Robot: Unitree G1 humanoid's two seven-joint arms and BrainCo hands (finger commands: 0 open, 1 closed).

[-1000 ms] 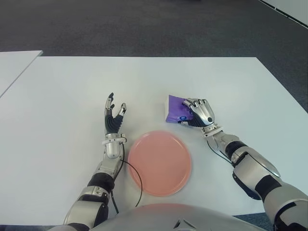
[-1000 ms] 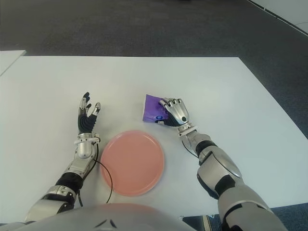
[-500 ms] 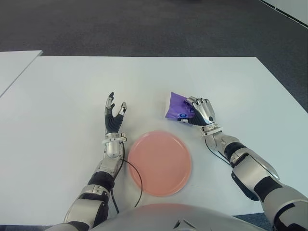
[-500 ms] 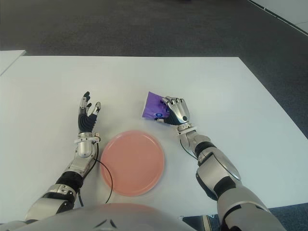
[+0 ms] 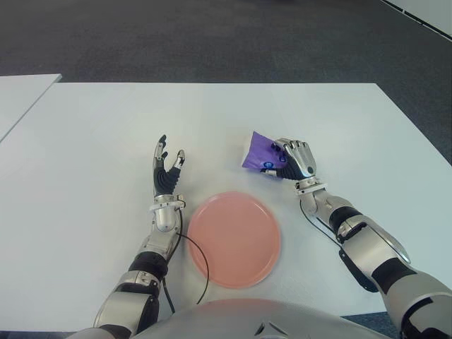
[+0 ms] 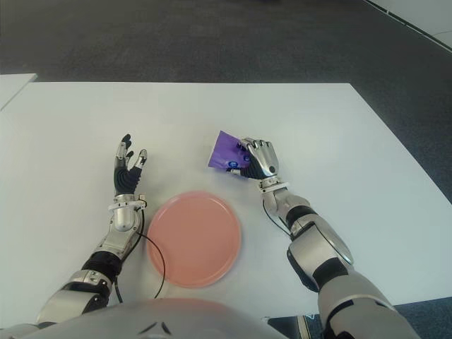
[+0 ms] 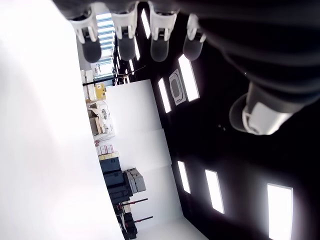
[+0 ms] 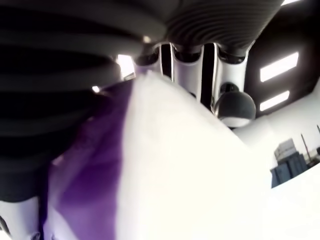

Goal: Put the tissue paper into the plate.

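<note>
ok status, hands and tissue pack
Right hand shut on purple tissue pack, beyond the pink plate. Left hand open, left of plate. Path clear.

floor: dark grey carpet [image 5: 212, 35]; furniture: white table [image 5: 85, 141] | second white table [image 5: 18, 95] at left

Right hand [image 5: 295, 159]: fingers curled in closed grasp, knuckles toward camera, wrist angled inward, forearm running back toward right side of torso. Left hand [image 5: 167, 175]: fingers extended and slightly spread, pointing away from torso, thumb out to side, palm empty; forearm straight, elbow near body.
</note>
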